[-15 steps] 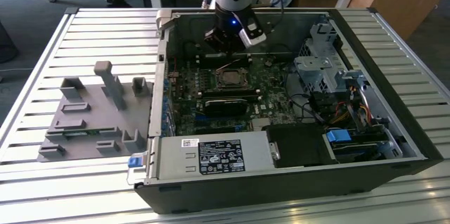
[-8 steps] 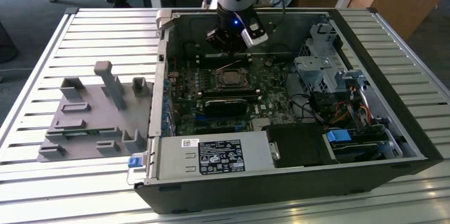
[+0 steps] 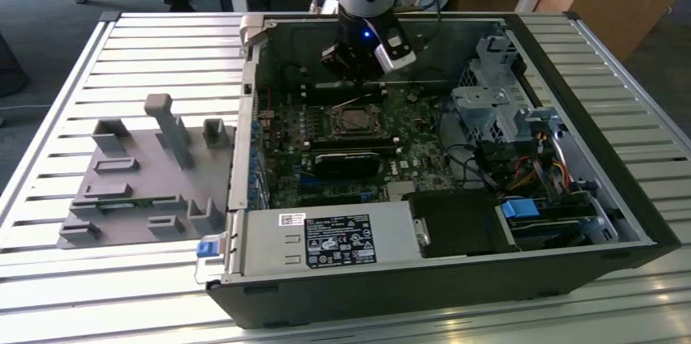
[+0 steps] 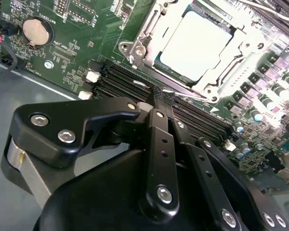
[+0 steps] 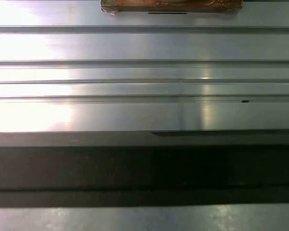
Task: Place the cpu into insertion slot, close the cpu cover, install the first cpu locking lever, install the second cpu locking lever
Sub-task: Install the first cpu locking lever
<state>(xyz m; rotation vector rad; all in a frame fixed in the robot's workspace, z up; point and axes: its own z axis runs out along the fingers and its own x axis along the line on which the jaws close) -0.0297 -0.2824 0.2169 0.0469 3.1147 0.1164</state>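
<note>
Inside the open black computer case (image 3: 432, 279), the flat silvery cpu (image 4: 196, 44) is seen seated in the square insertion slot (image 4: 149, 65), framed by the thin metal cpu cover (image 4: 144, 33) on the green motherboard (image 4: 77, 29). Just beside it, the matte black hand (image 4: 156, 96) is poised with fingers closed together, gripping nothing. The ribbed metal surface (image 3: 65, 287) carries the case.

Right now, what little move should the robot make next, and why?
Probably nudge the shut hand down at the near edge of the cpu cover to start locking it: the cpu already sits framed by it, and the hand is poised just beside that edge.
</note>
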